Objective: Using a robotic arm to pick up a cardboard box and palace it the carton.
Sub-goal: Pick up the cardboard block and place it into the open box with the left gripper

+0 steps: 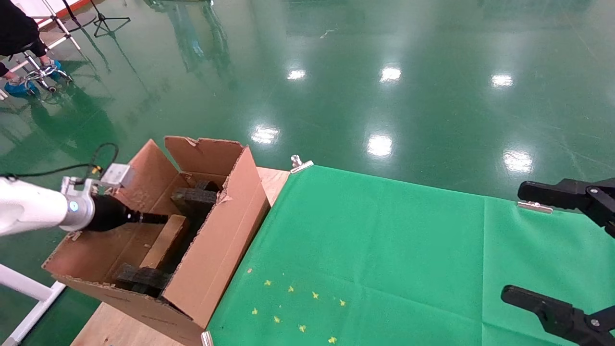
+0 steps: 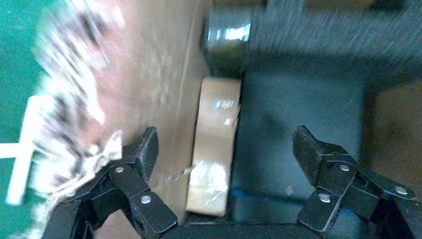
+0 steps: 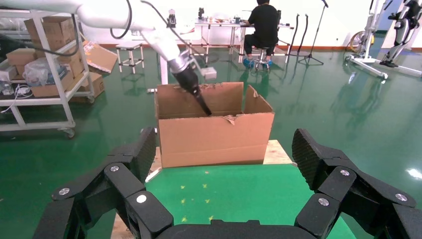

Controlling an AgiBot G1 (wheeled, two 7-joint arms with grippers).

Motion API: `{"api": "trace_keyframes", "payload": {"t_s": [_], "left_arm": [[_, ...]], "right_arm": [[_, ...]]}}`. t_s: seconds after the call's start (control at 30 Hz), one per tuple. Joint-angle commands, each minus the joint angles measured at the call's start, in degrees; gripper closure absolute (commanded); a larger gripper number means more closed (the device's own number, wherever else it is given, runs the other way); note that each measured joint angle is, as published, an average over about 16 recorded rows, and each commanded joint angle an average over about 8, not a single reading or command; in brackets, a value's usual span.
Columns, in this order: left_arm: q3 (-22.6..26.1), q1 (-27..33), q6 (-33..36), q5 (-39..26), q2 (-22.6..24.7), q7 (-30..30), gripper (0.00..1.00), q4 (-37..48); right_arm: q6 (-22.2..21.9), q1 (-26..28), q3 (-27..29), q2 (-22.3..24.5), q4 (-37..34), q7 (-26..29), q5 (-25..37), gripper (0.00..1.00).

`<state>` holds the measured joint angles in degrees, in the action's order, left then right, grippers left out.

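Small brown cardboard box [image 1: 164,241] lying down inside the carton [image 1: 218,245], long side running between two black foam blocks [image 1: 194,198], one at each end. In the left wrist view, taped box [image 2: 215,144] sitting free in the space between the spread fingers, touched by neither. Carton standing at the left end of the table, ragged flaps up, inner walls scuffed.

Left gripper [image 2: 224,149] lowered into the carton just above the box, jaws wide apart and holding nothing; white arm [image 1: 33,209] reaching in over the carton's left flap, black wrist and silver camera block behind the fingers. Right gripper [image 3: 224,152] parked well apart over the right end of the table, jaws likewise wide and empty, facing the carton [image 3: 214,132] across the cloth.

Green cloth [image 1: 384,250] spread over a wooden table [image 1: 115,327], clipped at its edges with metal clips [image 1: 300,164], scattered with small yellow star marks [image 1: 290,307] near the front. Bare wood showing under and behind the carton.

All around, glossy green floor [image 1: 336,72] mirroring ceiling lights. Farther off in the right wrist view, a seated person in black [image 3: 263,25] at a table, a wheeled shelf [image 3: 45,74] loaded with boxes, tripods and stands along the white wall.
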<state>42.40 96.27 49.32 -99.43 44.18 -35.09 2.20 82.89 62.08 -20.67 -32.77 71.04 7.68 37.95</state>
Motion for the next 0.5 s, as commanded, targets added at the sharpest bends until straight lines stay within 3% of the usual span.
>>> {"api": "trace_keyframes", "payload": {"t_s": [0.03,0.5], "left_arm": [[-0.1,1.6,1.2,0.1,-0.4,-0.6,0.0,0.1],[-4.4,14.9,20.3,6.3,-5.2,-4.0,0.0,-0.4]], "right_arm": [[0.0,0.0,0.0,0.0,0.0,0.0,0.0,0.0],[0.0,0.0,0.0,0.0,0.0,0.0,0.0,0.0]]}}
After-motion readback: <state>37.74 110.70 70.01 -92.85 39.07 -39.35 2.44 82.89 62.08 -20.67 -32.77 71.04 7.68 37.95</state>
